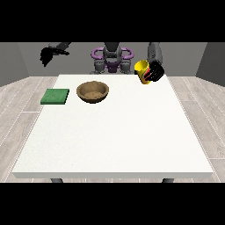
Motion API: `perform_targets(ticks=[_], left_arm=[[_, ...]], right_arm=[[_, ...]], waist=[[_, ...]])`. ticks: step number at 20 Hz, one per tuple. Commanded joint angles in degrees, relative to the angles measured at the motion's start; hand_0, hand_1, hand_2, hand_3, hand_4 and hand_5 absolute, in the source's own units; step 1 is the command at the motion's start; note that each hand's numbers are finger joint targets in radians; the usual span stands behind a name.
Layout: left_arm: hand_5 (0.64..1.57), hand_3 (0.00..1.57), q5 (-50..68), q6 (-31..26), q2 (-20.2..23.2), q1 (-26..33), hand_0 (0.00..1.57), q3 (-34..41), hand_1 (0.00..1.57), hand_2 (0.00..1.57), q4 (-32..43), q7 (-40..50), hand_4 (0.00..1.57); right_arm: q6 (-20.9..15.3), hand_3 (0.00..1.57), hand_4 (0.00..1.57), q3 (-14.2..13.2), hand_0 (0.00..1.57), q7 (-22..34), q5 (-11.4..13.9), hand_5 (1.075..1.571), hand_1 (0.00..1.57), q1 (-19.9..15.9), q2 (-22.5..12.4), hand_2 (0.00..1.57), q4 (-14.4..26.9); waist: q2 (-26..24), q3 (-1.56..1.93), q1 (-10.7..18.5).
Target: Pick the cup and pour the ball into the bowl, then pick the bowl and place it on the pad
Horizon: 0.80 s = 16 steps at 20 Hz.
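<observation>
You are looking at a large white table (114, 136) that fills the middle of the front view, its near edge running straight across the lower part and its sides narrowing toward the far end. Two dark legs (56, 180) show under the near edge, one near each corner. Around it you see a pale grey wood-plank floor (17, 114), and behind it a plain grey wall (189, 55).
</observation>
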Motion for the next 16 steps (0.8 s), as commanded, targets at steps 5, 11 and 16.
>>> perform_targets(ticks=[5, 11, 16], left_arm=[[1.287, 1.57, -11.74, 1.27, -0.10, -6.41, 1.49, -6.68, 1.49, 1.57, -0.59, 15.89, 1.53], [1.245, 1.57, -22.16, 6.98, -3.91, -10.99, 1.50, -11.34, 1.50, 1.57, 0.37, 26.28, 1.51], [1.207, 1.57, -33.65, 4.34, -6.43, -13.87, 1.56, -19.40, 1.56, 1.57, 2.06, 36.37, 1.57]], right_arm=[[3.51, 0.00, 0.00, -0.95, 0.00, -5.04, 0.72, 1.569, 0.00, 1.88, -1.47, 0.00, 5.71], [3.05, 0.00, 0.00, -1.06, 0.00, -5.68, 0.75, 1.569, 0.00, -2.31, -1.82, 0.00, 6.74], [4.47, 0.00, 0.00, -2.07, 0.00, -3.93, -0.50, 1.570, 0.00, -0.84, -2.65, 0.00, 9.64]], waist=[[-1.21, -0.17, 0.21], [0.96, -0.17, -0.59], [-4.48, -0.12, -0.93]])
